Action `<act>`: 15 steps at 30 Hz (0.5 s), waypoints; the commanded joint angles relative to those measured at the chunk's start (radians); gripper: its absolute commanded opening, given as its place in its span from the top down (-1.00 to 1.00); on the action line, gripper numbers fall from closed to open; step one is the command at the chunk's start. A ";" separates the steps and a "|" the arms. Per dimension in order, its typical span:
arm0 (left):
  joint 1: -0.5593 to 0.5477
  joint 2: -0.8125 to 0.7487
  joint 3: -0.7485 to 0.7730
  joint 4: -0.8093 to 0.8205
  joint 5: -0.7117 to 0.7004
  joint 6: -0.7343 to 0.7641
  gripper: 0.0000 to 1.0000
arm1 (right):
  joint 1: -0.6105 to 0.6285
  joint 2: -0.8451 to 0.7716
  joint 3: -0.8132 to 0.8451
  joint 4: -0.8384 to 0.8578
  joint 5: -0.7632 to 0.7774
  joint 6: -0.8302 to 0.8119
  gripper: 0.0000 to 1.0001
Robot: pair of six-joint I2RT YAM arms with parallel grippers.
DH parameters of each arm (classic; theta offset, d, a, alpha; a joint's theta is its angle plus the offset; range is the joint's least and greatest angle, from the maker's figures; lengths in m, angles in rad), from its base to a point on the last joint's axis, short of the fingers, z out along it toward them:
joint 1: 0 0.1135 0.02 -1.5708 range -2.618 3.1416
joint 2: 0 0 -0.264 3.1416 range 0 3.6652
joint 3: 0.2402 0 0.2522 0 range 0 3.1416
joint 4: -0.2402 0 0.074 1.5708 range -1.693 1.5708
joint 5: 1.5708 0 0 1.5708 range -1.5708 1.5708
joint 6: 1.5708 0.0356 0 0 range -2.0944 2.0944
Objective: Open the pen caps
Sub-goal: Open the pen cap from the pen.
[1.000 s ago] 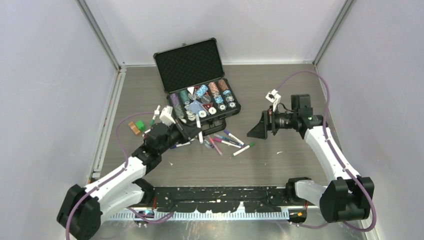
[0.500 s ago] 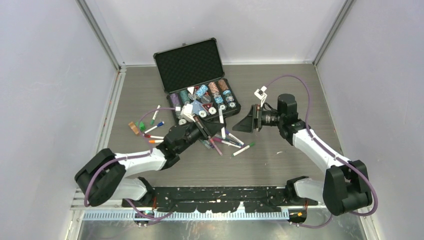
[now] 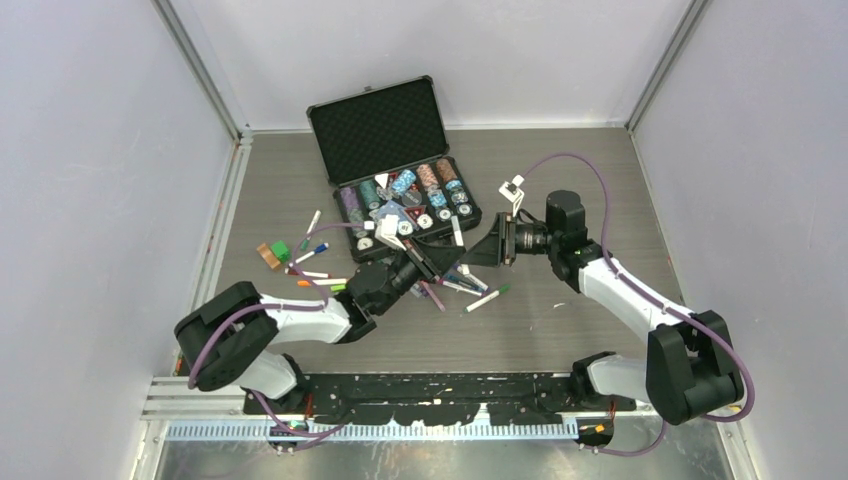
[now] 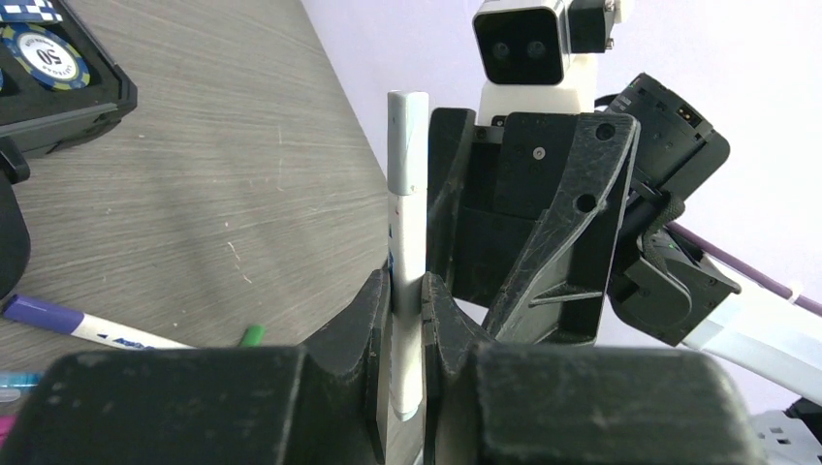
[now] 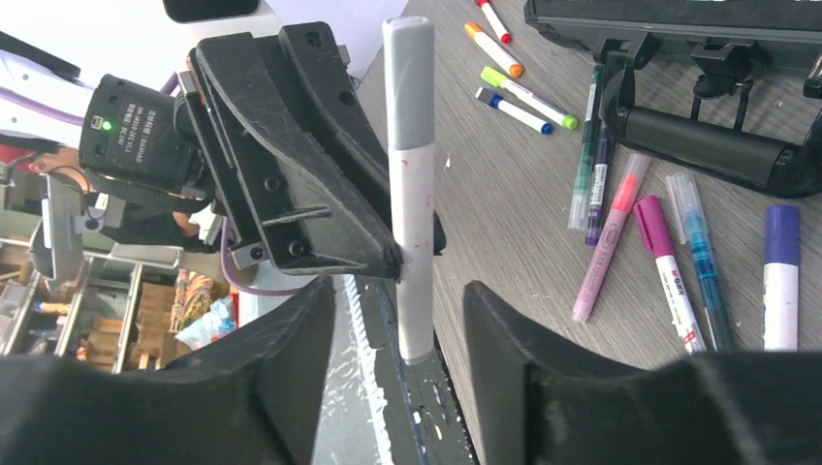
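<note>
Left gripper [image 4: 407, 320] clamps the pen [image 4: 405, 242] steady, cap [image 4: 407, 145] at twelve o'clock; right gripper [image 5: 402, 300], jaws apart, straddles its white lower end to take hold.

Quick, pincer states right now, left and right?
Left pincer: closed, holding the white pen.
Right pincer: open, jaws either side of that pen.

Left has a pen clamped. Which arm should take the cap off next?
Left, probably, once the right has hold of the pen's body. The left gripper is shut on the pen, leaving its grey cap free. The right gripper is open, empty and lined up on the pen, so it can grip the white body and take over the pen.
</note>
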 commanded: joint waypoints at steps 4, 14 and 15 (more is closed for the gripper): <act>-0.017 0.015 0.026 0.128 -0.085 0.025 1.00 | 0.015 0.009 0.006 0.060 -0.031 0.010 -0.02; -0.031 0.022 0.032 0.138 -0.081 0.021 1.00 | 0.031 0.020 0.009 0.060 -0.038 0.004 0.10; -0.033 0.029 0.034 0.146 -0.078 0.020 1.00 | 0.031 0.021 0.010 0.060 -0.038 0.004 0.14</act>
